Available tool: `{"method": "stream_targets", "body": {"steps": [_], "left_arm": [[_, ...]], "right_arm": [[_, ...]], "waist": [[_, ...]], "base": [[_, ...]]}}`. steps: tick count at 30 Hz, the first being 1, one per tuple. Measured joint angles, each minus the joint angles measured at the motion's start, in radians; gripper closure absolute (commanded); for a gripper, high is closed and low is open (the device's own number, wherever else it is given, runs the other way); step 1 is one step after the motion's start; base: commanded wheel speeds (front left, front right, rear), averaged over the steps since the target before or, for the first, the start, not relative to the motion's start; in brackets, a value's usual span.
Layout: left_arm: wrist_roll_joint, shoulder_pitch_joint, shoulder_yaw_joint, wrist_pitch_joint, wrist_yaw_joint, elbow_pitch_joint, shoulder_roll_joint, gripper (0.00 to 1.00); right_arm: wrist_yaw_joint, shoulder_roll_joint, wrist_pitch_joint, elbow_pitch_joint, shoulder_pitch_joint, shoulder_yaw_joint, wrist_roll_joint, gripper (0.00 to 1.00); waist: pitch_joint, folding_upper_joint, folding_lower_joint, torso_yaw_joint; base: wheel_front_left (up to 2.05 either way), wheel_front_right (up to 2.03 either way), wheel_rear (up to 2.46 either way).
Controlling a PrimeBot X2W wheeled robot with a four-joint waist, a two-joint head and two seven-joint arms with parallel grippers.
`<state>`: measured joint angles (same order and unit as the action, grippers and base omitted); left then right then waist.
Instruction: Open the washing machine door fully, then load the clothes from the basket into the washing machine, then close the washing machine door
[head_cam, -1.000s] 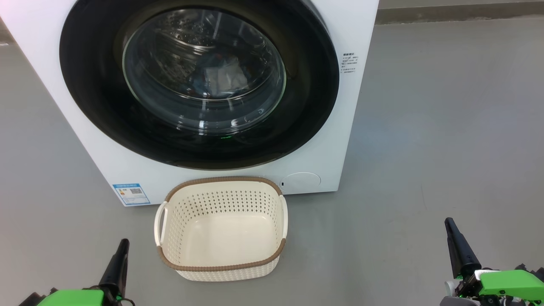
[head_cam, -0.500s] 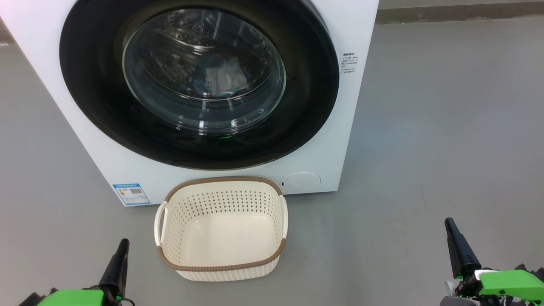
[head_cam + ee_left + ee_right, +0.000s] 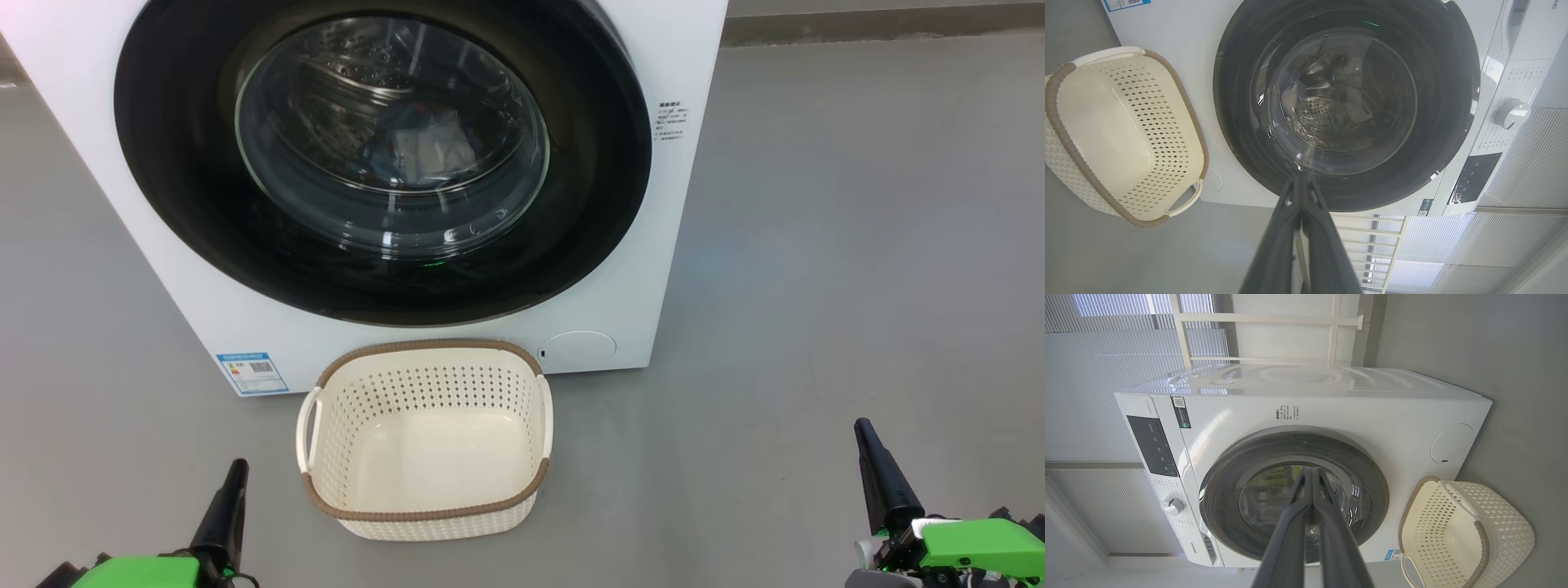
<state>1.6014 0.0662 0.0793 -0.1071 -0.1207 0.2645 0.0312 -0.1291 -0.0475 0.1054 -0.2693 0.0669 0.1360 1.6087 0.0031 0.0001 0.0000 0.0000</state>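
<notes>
Bare grey floor [image 3: 857, 245] all round, and the white washing machine [image 3: 678, 269] stands on it with its round black-rimmed door [image 3: 384, 155] lying flush against the front. It looks shut from the head view and from both wrist views.

Through the glass there's a pale bundle with bluish cloth: the clothes [image 3: 424, 147], sitting inside the steel drum [image 3: 359, 57]. The cream basket [image 3: 424, 516] stands just in front of the machine, and it's empty, bare bottom showing.

Down low, the left claw [image 3: 237, 475] and the right claw [image 3: 865, 434] hang either side of the basket, well apart from it. Each has its two dark fingers pressed together on nothing, and both wrist views show the tips meeting.

By my reckoning all three steps look done, and what's left is the check: is that door latched? I can make out no gap at the rim, though the latch itself is hidden. If a push is needed, press with closed tips on the black rim rather than on the glass bulge. Keep the arm clear of the basket while doing it.
</notes>
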Motion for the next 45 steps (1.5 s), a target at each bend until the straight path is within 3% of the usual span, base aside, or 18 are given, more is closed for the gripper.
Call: {"method": "stream_targets", "body": {"steps": [45], "left_arm": [[0.000, 0.000, 0.000, 0.000, 0.000, 0.000, 0.000, 1.00]], "right_arm": [[0.000, 0.000, 0.000, 0.000, 0.000, 0.000, 0.000, 1.00]], "waist": [[0.000, 0.0000, 0.0001, 0.000]], "base": [[0.00, 0.00, 0.00]]}}
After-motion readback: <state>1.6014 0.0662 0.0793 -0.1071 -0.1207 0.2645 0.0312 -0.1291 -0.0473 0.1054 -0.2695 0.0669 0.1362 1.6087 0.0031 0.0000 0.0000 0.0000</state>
